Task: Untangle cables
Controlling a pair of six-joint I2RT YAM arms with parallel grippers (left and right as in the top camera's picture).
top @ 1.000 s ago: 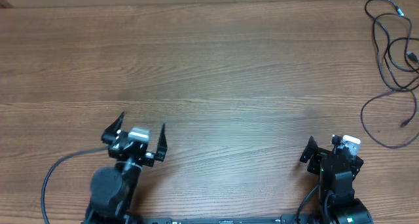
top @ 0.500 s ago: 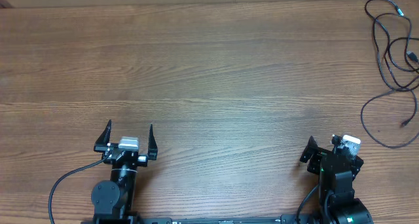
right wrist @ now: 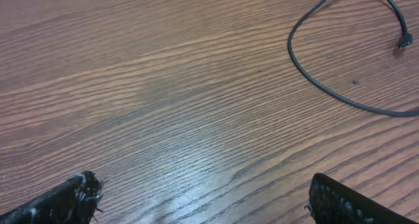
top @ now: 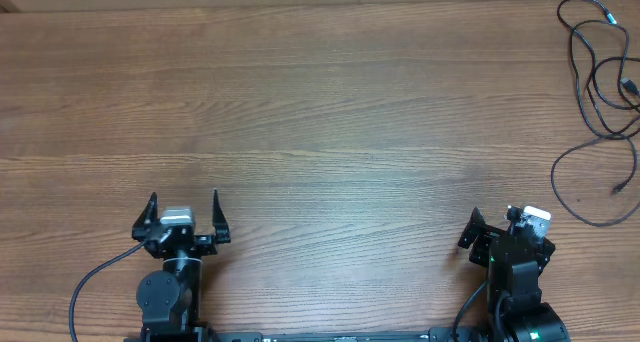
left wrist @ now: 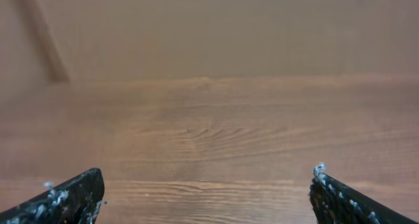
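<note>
A broad wooden table [top: 320, 102] with a brown grain takes up nearly everything I can see. Along its near edge stand the two black arms, the left arm [top: 165, 292] and the right arm [top: 520, 302], well apart from each other.

The left gripper [top: 184, 198] points out across the bare wood. Its jaws are spread as wide as they go and nothing is between them. The left wrist view shows the same, just plain tabletop between the two dark fingertips [left wrist: 78, 194].

The right gripper [top: 507, 222] sits low by the table edge. Its jaws are also fully apart and grip nothing. In its own camera, only wood grain lies between the fingers [right wrist: 72, 198].

The cables [top: 557, 177] lie in a loose black tangle at the far right corner of the table, beyond the right gripper and clear of both arms. One long strand [right wrist: 327, 90] loops out toward the right gripper. A small plug [right wrist: 404, 44] lies loose on the wood inside that loop.
</note>
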